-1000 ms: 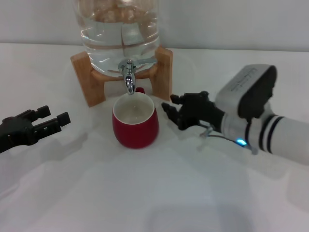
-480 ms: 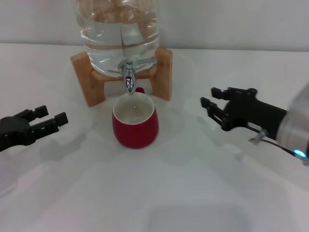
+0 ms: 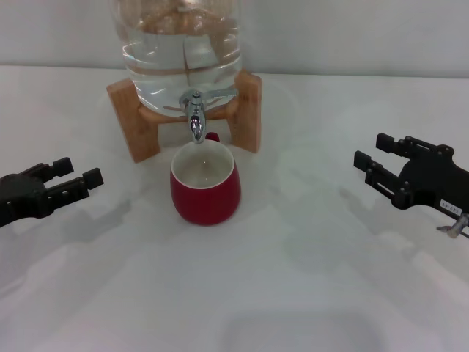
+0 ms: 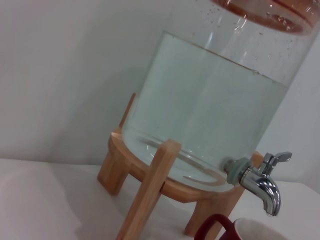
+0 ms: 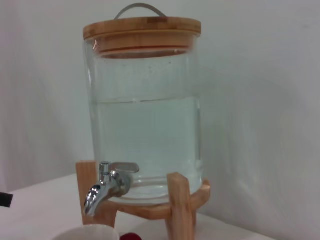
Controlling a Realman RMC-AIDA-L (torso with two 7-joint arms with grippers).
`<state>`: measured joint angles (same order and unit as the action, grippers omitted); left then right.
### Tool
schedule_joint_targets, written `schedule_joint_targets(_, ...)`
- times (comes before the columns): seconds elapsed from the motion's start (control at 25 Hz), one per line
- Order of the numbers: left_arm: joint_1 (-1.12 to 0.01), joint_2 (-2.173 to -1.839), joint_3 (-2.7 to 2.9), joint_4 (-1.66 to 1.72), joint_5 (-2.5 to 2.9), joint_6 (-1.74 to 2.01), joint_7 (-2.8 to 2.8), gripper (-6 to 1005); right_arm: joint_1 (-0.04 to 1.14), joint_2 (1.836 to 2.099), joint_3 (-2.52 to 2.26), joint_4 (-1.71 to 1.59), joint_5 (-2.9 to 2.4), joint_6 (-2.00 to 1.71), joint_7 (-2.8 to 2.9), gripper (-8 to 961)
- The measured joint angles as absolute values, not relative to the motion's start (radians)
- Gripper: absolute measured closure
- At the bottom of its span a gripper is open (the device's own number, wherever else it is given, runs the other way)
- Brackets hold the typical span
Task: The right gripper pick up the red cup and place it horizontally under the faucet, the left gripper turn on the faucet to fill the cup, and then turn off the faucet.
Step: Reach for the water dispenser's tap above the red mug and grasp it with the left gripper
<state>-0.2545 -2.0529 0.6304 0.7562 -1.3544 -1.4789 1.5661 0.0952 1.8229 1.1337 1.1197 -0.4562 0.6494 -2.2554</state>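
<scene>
Red cup (image 3: 206,184): upright on white table (image 3: 242,293), directly below faucet (image 3: 195,117) of water jar (image 3: 183,51) on wooden stand (image 3: 135,128). Right gripper (image 3: 381,163): well right of cup, 2 fingers apart, holding nothing. Left gripper (image 3: 77,176): far left, low, fingers apart, idle.

A: What's filling the right wrist view?

B: A clear water jar (image 5: 145,135) is sitting on its wooden stand (image 5: 176,207), topped by a wooden lid (image 5: 142,31).

A: And the faucet (image 5: 106,189)?

B: It's pointing its spout down, just above the cup rim (image 5: 86,232) that's peeking in at the edge.

A: Anything else?

B: A dark tip (image 5: 5,199) is showing at the side; what it is, I can't tell.
</scene>
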Motion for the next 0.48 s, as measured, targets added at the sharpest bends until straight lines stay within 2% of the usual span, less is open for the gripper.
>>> schedule_joint_targets(0.24,-0.253,-2.051,0.636,0.784,-1.354,-1.488,1.533,112,0.124,1.832,1.143,1.102,-0.512,0.683,-2.2,485)
schedule_joint_targets(0.48,-0.249,-2.052,0.637,0.952,-1.331,-1.625,1.403,112,0.164,1.84,1.149,1.031,-0.543,0.799,-2.128,485)
